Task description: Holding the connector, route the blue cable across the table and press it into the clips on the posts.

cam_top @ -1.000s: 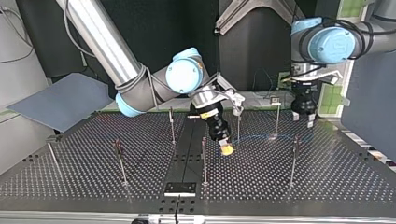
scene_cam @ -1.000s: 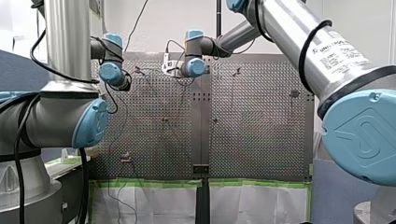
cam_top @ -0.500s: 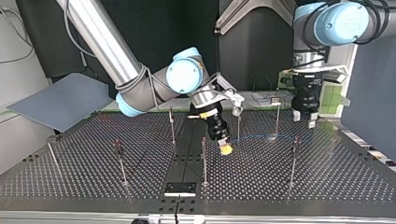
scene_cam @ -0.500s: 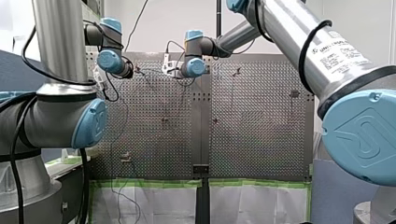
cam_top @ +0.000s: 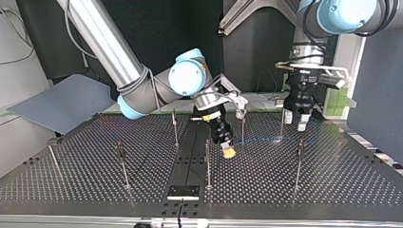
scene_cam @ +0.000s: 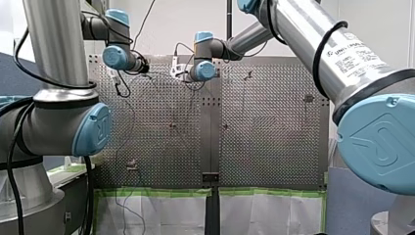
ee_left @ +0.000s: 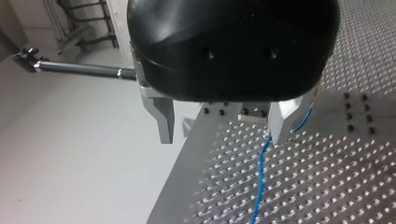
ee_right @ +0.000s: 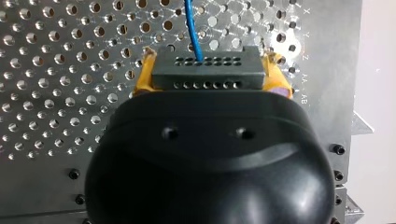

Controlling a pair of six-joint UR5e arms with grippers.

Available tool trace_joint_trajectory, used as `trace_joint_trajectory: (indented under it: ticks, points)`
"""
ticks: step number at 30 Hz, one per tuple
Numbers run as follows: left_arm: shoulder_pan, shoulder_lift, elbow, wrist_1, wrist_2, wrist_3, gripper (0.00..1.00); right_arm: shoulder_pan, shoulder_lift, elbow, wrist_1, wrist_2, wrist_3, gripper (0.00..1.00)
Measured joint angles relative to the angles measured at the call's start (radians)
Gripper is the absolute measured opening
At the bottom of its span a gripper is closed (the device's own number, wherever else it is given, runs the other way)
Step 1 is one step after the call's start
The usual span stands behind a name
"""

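My right gripper (ee_right: 205, 86), with yellow pads, is shut on a dark grey connector (ee_right: 205, 69). The blue cable (ee_right: 191, 23) leaves the connector's face and runs ahead over the perforated plate. In the top view my right gripper (cam_top: 229, 151) hangs low beside a middle post (cam_top: 243, 127). The blue cable (cam_top: 266, 139) lies thinly along the table toward that view's right. My left gripper (cam_top: 294, 121) hovers open above a far post (cam_top: 282, 122). In the left wrist view its metal fingers (ee_left: 163, 119) stand wide apart, with the blue cable (ee_left: 259, 182) on the table below one of them.
Several thin posts with clips stand across the plate, such as a near post (cam_top: 207, 164) and another (cam_top: 298, 164). A grey board (cam_top: 62, 102) leans at the top view's left. A black bracket (cam_top: 183, 192) sits at the near edge.
My left arm has risen and swung toward the top view's middle, so its open gripper now hangs over the far post. My right gripper has barely moved.
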Motion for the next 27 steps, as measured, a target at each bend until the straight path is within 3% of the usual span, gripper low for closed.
trace_joint_trajectory:
  ticks: [9, 18, 27]
  points:
    - [-0.031, -0.067, 0.040, -0.008, -0.027, 0.055, 1.00, -0.002, 0.000, 0.000, 0.000, 0.000, -0.001, 0.00]
    - [-0.060, -0.129, 0.102, 0.011, -0.059, 0.060, 1.00, -0.003, 0.002, 0.000, -0.002, 0.000, -0.001, 0.00]
    - [-0.076, -0.166, 0.124, 0.019, -0.070, 0.064, 1.00, -0.004, 0.004, 0.000, -0.001, 0.000, -0.002, 0.00]
